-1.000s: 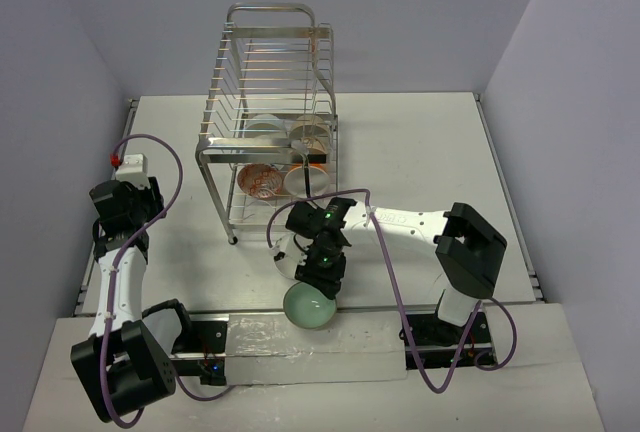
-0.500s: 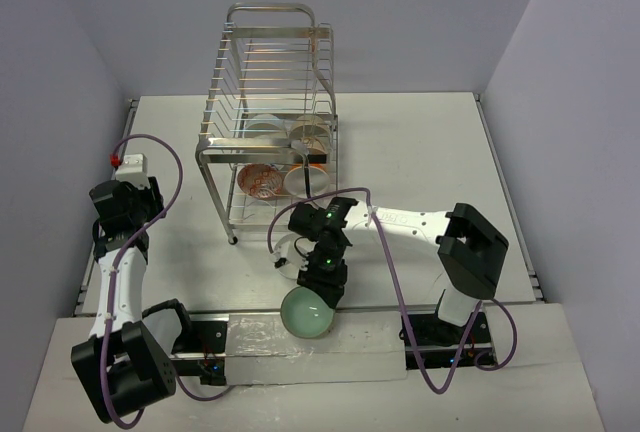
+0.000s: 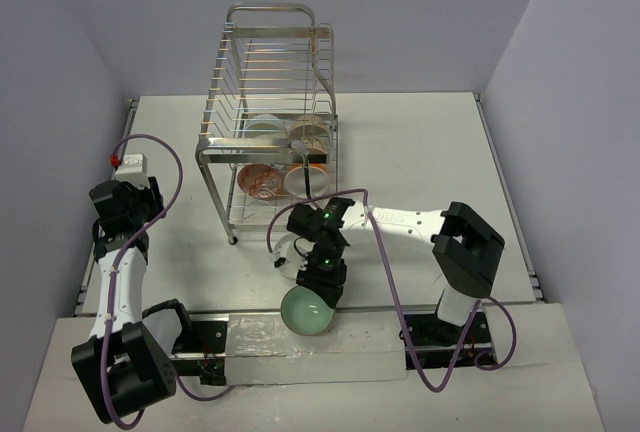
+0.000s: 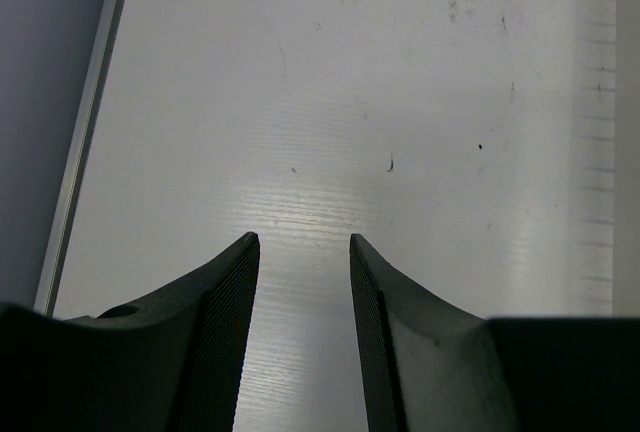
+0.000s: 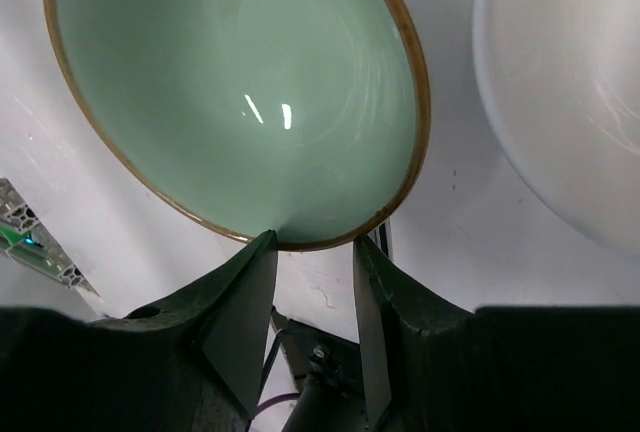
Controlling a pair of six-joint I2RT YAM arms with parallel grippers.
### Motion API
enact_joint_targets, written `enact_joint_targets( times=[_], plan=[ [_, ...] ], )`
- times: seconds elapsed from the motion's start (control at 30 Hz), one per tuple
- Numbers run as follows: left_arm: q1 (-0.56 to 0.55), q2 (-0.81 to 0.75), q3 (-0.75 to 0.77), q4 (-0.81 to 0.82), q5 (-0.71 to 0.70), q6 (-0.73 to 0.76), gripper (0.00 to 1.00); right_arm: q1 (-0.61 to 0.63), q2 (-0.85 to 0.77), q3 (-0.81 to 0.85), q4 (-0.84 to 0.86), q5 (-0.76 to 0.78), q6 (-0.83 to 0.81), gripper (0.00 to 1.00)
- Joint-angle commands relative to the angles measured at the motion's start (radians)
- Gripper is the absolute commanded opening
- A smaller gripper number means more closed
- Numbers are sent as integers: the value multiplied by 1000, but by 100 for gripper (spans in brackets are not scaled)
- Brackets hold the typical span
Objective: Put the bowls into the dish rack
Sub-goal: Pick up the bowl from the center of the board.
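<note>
My right gripper point(image 5: 312, 252) brackets the mint green bowl point(image 5: 230, 102) at its rim for lifting; whether it grips, I can't tell. Left gripper point(image 4: 300, 247) hangs half-open, empty.

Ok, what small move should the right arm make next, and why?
Probably ease the right pincer forward so it straddles the near rim of the mint green bowl. Its jaws stand apart, and the rim sits only at their tips.
</note>
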Motion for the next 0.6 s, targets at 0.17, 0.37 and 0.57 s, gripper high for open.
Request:
enact_joint_targets(
  times=[0.17,0.37,0.57],
  plan=[
    [6,-13,22,15,26,3,46,-4,67,55,56,23,48,43],
    [6,-13,22,15,31,3,46,-4,85,92,39,-3,48,42],
    [6,-13,20,14,40,3,46,0,111,109,34,0,45,39]
  ],
)
